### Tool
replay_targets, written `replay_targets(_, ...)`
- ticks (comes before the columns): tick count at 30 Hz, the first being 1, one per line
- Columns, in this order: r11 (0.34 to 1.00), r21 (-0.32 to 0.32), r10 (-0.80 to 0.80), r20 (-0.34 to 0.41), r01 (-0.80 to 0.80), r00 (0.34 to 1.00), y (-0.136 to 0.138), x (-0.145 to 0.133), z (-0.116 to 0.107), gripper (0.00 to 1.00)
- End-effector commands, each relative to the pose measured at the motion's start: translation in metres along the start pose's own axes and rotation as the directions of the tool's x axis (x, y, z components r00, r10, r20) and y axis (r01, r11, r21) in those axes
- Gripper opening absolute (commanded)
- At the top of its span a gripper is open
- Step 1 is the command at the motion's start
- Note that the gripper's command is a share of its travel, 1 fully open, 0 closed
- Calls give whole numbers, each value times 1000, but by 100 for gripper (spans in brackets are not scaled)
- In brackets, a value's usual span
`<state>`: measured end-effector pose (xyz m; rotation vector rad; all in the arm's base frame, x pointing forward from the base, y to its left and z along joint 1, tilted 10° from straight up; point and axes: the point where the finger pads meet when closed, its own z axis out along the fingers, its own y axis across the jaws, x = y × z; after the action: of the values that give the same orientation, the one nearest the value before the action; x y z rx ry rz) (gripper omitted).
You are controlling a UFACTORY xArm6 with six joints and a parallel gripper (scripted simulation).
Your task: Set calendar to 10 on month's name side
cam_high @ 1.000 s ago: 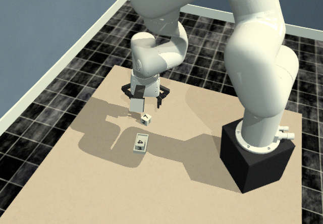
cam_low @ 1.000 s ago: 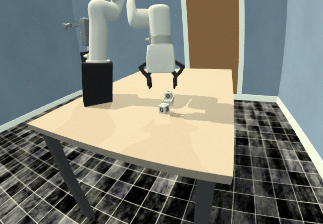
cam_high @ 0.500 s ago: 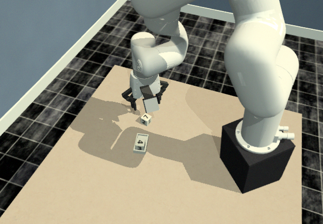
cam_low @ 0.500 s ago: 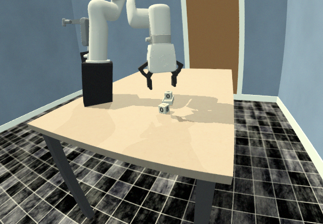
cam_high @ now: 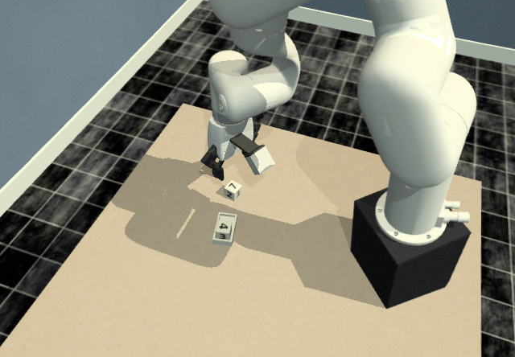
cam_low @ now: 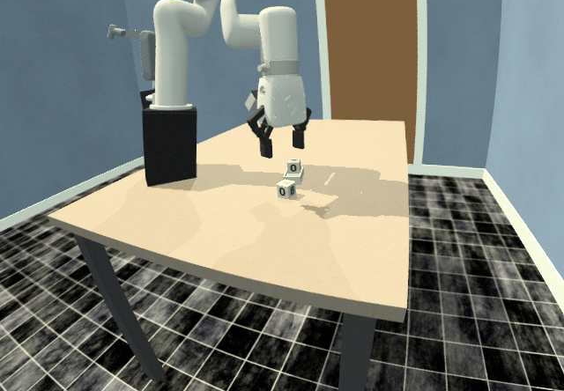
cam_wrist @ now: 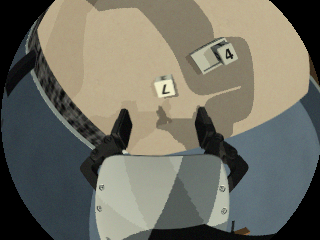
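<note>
A small white tray (cam_high: 222,241) (cam_low: 297,179) (cam_wrist: 202,62) lies flat on the table. One cube (cam_high: 224,225) (cam_low: 294,166) (cam_wrist: 228,54) stands in one half of it, with 4 on top; a 0 faces the exterior view. The other half of the tray is bare. The second cube (cam_high: 232,190) (cam_low: 285,190) (cam_wrist: 164,87) stands loose on the table just beside the tray, with 7 on top. My gripper (cam_high: 231,169) (cam_low: 282,146) (cam_wrist: 162,115) is open and empty. It hangs above the table, over and slightly behind the loose cube, touching nothing.
The arm's black base block (cam_high: 409,253) (cam_low: 169,143) stands on the table to one side of the tray. The table's edges are far from the tray on all sides.
</note>
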<state>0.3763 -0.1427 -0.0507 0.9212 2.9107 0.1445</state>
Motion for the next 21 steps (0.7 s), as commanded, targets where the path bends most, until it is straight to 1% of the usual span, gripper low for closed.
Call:
replay_targets(1,995,-38,-93,20,94,995,0,-1,-1,100)
replay_targets(6,981,-36,-189,23,190,982,0,-1,-1,100)
replay_targets(13,975,-35,-217,24,218,976,0,-1,-1,100)
replay_targets(14,975,-35,-217,24,218,976,0,-1,-1,49)
replay_targets(21,975,-35,-217,24,218,976,0,-1,-1,49)
